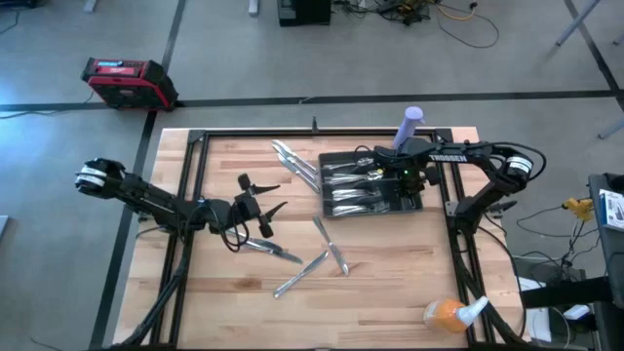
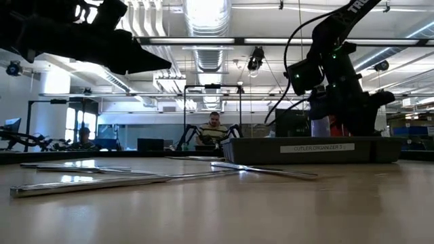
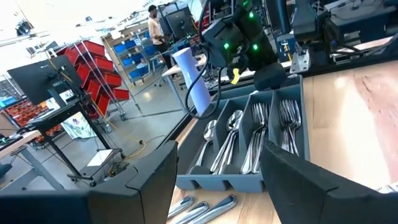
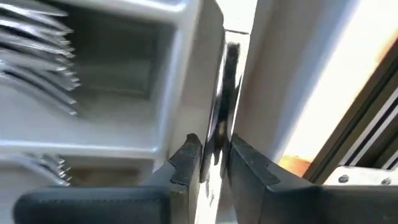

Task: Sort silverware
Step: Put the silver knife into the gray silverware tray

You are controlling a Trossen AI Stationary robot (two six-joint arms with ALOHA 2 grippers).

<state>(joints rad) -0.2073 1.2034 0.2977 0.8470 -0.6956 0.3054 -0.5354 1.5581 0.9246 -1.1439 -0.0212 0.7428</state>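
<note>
A dark grey compartmented tray (image 1: 324, 210) stands at the table's far right and holds forks (image 3: 287, 121) and spoons (image 3: 227, 134). My right gripper (image 4: 214, 158) is down over the tray's far side (image 1: 388, 174), shut on one slim piece of silverware. Loose silverware lies flat on the table: a group left of the tray (image 1: 292, 161), pieces near the middle (image 1: 331, 246) and some below my left gripper (image 1: 265, 248). My left gripper (image 1: 258, 205) hangs open above the table's left half, touching nothing. My right gripper pinches a slim silver piece (image 4: 217, 140) between its two fingers (image 4: 186, 155). The fingers point down into the tray. The piece runs on ahead of them along a narrow compartment beside the tray's wall (image 4: 180, 74). Which end it holds, I cannot tell.
A lilac cylinder (image 1: 409, 127) stands just beyond the tray's far edge. An orange spray bottle (image 1: 448, 312) lies at the near right corner. A black frame (image 1: 195, 185) borders the table. People sit in the room behind (image 2: 213, 129). Bare wood spans the near edge.
</note>
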